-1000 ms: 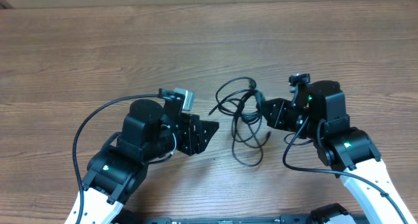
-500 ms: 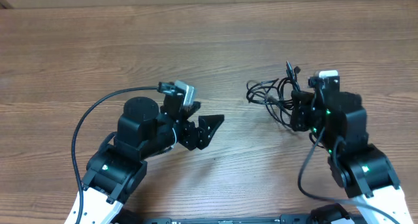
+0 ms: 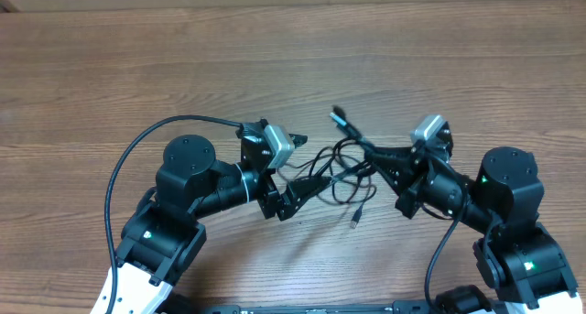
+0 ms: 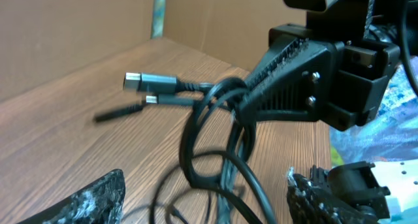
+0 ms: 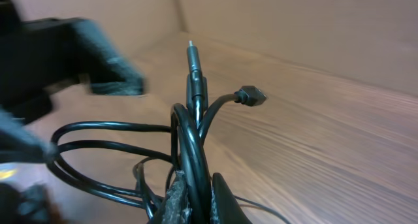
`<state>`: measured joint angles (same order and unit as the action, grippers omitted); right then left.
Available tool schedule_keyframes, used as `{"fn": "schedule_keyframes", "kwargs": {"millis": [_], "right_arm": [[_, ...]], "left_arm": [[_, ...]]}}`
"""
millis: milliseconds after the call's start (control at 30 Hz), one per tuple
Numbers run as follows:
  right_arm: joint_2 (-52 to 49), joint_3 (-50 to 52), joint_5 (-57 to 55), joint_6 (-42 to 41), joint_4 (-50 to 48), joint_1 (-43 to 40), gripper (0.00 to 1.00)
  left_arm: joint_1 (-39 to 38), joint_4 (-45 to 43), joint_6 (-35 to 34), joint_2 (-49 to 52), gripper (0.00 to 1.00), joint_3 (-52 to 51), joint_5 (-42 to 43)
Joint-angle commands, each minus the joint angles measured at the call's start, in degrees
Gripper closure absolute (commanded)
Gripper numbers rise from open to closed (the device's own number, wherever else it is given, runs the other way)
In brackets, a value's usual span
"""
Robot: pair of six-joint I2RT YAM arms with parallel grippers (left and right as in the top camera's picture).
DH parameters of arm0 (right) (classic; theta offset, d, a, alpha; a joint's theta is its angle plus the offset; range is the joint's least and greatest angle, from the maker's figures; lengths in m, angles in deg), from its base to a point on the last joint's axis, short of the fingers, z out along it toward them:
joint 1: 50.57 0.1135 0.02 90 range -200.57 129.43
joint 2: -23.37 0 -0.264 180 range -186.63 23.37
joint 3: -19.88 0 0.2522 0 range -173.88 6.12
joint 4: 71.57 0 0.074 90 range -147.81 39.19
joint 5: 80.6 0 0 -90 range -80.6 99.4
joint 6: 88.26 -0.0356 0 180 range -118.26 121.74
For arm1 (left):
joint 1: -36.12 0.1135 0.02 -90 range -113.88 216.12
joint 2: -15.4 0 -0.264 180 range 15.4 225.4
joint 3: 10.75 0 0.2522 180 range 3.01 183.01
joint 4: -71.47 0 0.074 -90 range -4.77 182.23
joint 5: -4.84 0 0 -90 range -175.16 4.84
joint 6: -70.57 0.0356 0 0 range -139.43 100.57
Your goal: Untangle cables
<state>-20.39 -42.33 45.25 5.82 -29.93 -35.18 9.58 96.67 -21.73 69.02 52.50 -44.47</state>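
Two arms meet over a snarl of cables (image 3: 337, 172) at the centre of the worktop (image 3: 183, 58). The right gripper (image 3: 374, 155) is pinched together on a bunch of strands at the bundle's 3 o'clock edge and holds them up off the wood, so that loops hang toward the left arm. The left gripper (image 3: 300, 175) has its jaws wide apart and holds nothing. In its wrist view the loops rise just ahead of and between its two fingers (image 4: 91, 201), and no contact can be made out.

Seen from overhead, the cables lie at 3 o'clock from the left gripper and at 9 o'clock from the right, with the tangle stretched roughly along the 9-to-3 line between them. One plug (image 3: 339, 119) points out toward 11 o'clock; another plug (image 3: 355, 221) hangs at 6 o'clock above the wood.

The left arm is the free one and is as near as the right. The coming move likely turns on closing on a single loop and drawing it toward 9 o'clock, away from the clamped end. The likely risk is catching several strands at once and tightening the knot.
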Motion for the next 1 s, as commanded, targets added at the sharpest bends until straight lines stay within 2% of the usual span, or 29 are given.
{"fn": "schedule_keyframes", "kwargs": {"millis": [0,167,267,400,500,567,667,700,800,967], "right_arm": [[0.7,-1.2,9.1,-1.6,-1.1,0.0,0.96],[0.7,-1.2,16.7,-3.6,-4.9,0.0,0.96],[0.7,-1.2,19.7,-7.6,-8.0,0.0,0.96],[0.7,-1.2,20.9,-8.8,-8.0,0.0,0.96],[0.7,-1.2,21.6,-10.3,-8.1,0.0,0.96],[0.7,-1.2,21.6,-10.4,-8.1,0.0,0.96],[0.7,-1.2,21.5,-12.7,-9.3,0.0,0.96],[0.7,-1.2,21.4,-14.3,-10.3,0.0,0.96],[0.7,-1.2,20.8,-15.0,-11.2,0.0,0.96],[0.7,-1.2,14.4,-20.4,-11.1,0.0,0.96]], "left_arm": [[-0.9,-1.0,4.8,-0.4,0.20,0.9,2.3],[-1.8,-1.4,5.1,-0.3,0.19,0.9,2.3],[-2.3,-1.4,4.9,0.0,0.21,0.9,2.3],[-2.5,-1.4,4.7,0.4,0.39,0.9,2.4],[-2.5,-1.6,4.0,0.4,0.44,0.9,2.4],[-2.5,-1.8,1.7,0.4,0.54,0.9,2.5],[-3.3,-1.9,0.8,0.4,0.62,0.9,2.6],[-4.0,-2.0,0.8,0.4,0.68,0.9,2.6],[-5.6,-2.3,0.8,0.4,0.75,0.9,2.1],[-6.1,-2.3,-3.7,0.4,0.90,0.9,-5.0]]}}
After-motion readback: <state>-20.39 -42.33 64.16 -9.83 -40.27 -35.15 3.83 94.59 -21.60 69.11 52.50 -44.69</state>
